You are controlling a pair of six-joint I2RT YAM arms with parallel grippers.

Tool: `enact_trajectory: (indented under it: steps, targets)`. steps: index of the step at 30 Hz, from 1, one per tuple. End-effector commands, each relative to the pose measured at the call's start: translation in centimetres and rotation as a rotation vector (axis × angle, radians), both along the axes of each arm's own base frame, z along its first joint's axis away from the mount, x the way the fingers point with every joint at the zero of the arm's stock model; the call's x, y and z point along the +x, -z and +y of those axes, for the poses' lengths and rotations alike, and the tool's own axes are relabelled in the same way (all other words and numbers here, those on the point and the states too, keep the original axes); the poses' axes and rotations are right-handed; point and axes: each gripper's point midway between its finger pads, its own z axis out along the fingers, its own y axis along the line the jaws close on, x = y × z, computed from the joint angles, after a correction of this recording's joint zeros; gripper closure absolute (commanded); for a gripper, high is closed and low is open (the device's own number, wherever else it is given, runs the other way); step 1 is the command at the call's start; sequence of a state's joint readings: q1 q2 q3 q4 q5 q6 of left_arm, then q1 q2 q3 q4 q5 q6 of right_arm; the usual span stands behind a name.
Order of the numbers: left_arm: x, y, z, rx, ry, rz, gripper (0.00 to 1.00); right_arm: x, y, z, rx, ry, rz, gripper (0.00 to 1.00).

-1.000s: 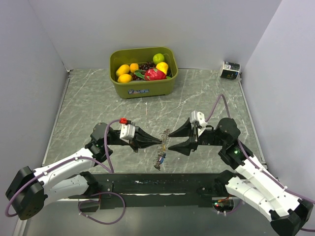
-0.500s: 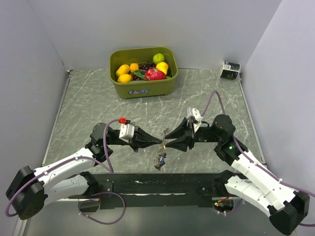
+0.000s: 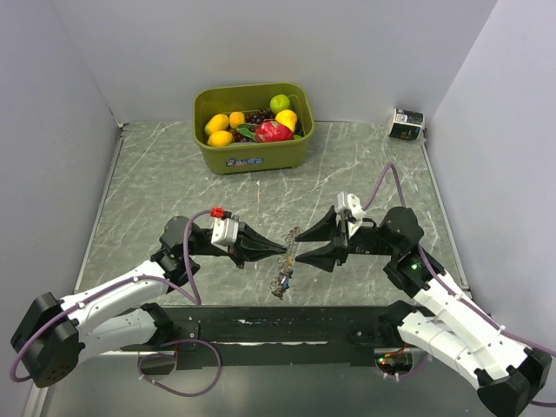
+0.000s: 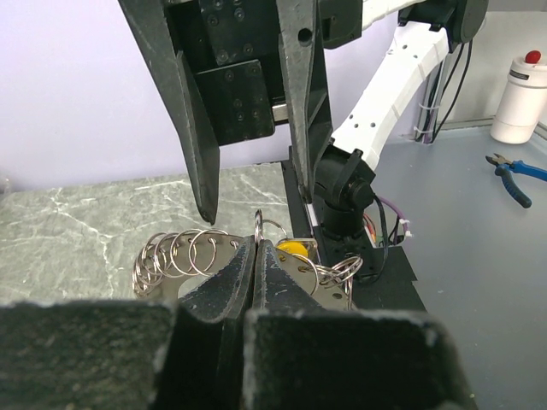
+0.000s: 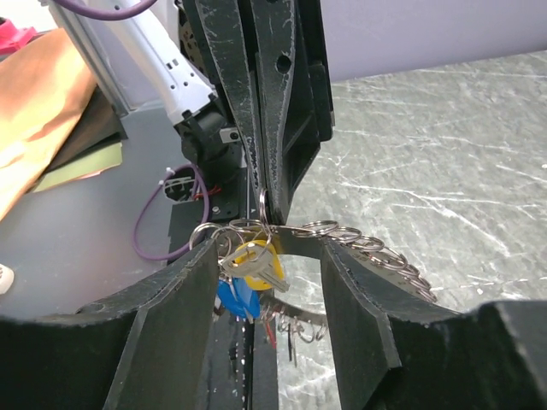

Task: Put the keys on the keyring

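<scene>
Keys (image 3: 282, 283), keyring (image 4: 259, 225), seemingly illegible bin label (image 3: 244, 161)

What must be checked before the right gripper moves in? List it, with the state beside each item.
1. Left gripper shut on the keyring: ok.
2. Right gripper open, jaws wide apart: ok.
3. Keyring sits in the right gripper's gap, seen from the right wrist: ok.
4. Right gripper carries a key to thread: not ok, it holds nothing.
5. Yellow key and blue key hang under the keyring: ok.
6. Keyring's coil pried open: cannot tell.
</scene>
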State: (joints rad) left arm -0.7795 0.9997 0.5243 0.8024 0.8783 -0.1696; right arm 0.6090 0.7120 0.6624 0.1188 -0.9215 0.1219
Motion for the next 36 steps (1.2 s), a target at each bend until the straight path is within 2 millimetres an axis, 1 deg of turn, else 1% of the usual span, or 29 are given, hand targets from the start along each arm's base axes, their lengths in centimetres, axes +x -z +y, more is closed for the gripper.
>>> enact_trajectory:
  steps: [1, 4, 8, 12, 16, 21, 23, 24, 26, 27, 29, 34, 36]
  targets:
    - [-0.4, -3.5, 0.1, -0.083, 0.018, -0.103, 0.99, -0.4, -2.7, 0.2, 0.051, -0.023, -0.06, 0.43]
    - [-0.4, -3.4, 0.0, -0.081, 0.017, -0.102, 0.99, -0.2, -2.9, 0.2, 0.05, -0.003, -0.07, 0.43]
    - [-0.3, -3.3, 0.0, -0.082, 0.015, -0.1, 0.99, -0.9, -3.1, 0.6, 0.079, -0.051, -0.049, 0.44]
    - [-0.3, -3.3, -0.1, -0.085, 0.02, -0.098, 0.99, -0.9, -2.5, 1.3, 0.062, -0.068, -0.029, 0.48]
    - [-0.3, -3.4, 0.0, -0.085, 0.017, -0.102, 0.99, -0.8, -1.8, 1.7, 0.036, -0.076, -0.014, 0.49]
    - [-0.3, -3.6, 0.1, -0.086, 0.013, -0.106, 0.99, -0.5, -0.9, 1.7, 0.016, -0.058, -0.01, 0.51]
    - [-0.5, -3.6, 0.2, -0.088, 0.016, -0.109, 0.99, -0.5, -0.9, 1.8, 0.015, -0.061, -0.009, 0.55]
    - [-0.4, -3.8, 0.2, -0.092, 0.014, -0.109, 0.99, -0.5, -0.8, 1.8, 0.013, -0.064, -0.004, 0.63]
    - [-0.5, -3.9, 0.3, -0.098, 0.015, -0.111, 0.99, -0.4, -0.8, 1.9, 0.013, -0.065, -0.004, 0.75]
    - [-0.5, -3.9, 0.3, -0.099, 0.014, -0.111, 0.99, -0.3, -0.8, 1.9, 0.012, -0.062, 0.0, 0.88]
    - [-0.5, -3.8, 0.3, -0.093, 0.013, -0.107, 0.99, -0.1, -0.6, 2.0, 0.004, -0.053, 0.009, 0.99]
    - [-0.5, -4.0, 0.4, -0.071, 0.003, -0.117, 0.99, 0.4, -0.3, 2.0, -0.022, -0.032, 0.001, 1.0]
    - [0.0, -3.4, 0.3, -0.032, -0.015, -0.101, 0.99, 0.5, -0.1, 1.9, -0.04, -0.026, 0.0, 1.0]
